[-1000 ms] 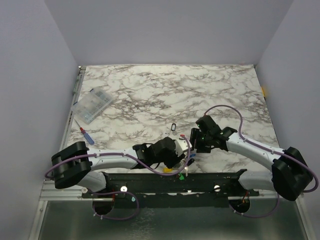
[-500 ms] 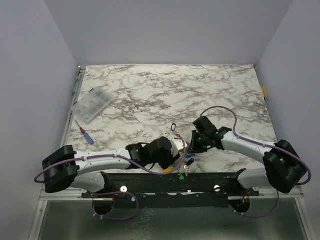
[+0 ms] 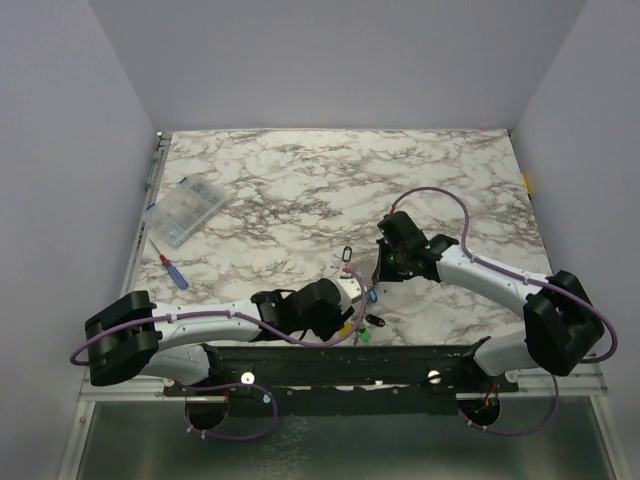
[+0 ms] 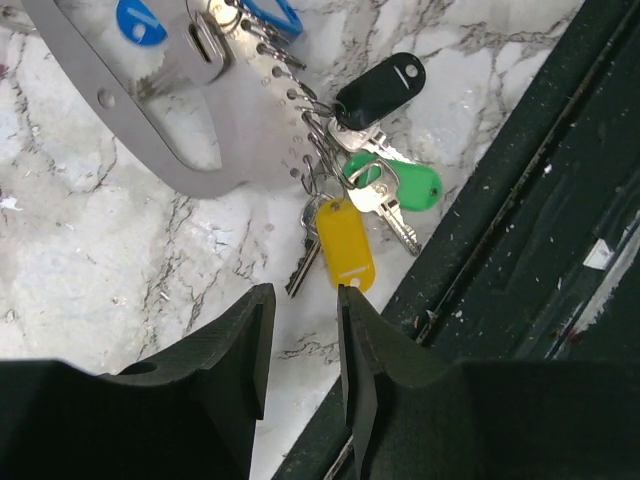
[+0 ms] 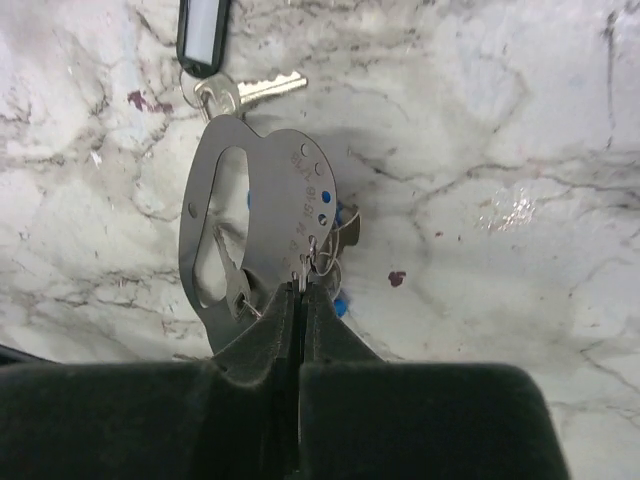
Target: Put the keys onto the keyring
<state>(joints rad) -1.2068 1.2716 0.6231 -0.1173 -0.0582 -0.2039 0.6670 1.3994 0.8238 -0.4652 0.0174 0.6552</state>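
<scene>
- Keyring [image 5: 290,170]: a flat grey metal plate with a cut-out and a row of small holes along one edge. It sits near the front edge of the counter [image 3: 300,190], about mid-width, between the two sets of fingers.
- Right fingers [image 5: 301,290]: closed tight on the holed edge of the keyring, with no gap between them.
- Keys [image 4: 370,180]: three, with black, green and yellow tags. They hang on small wire rings from the holes and fan out on the counter just beside the dark front rail [image 4: 520,230]. A blue tag [image 4: 140,20] shows through the cut-out.
- Loose key [image 5: 255,88]: it has a black-framed white tag and lies on the counter just beside the far end of the keyring. Whether it is attached cannot be told.
- Left fingers [image 4: 262,305]: slightly apart, with nothing between them. The end of the yellow tag [image 4: 345,245] lies just ahead of the gap.
- Clear box [image 3: 183,212] and screwdriver [image 3: 175,273]: near the left edge, well apart from the keyring.
</scene>
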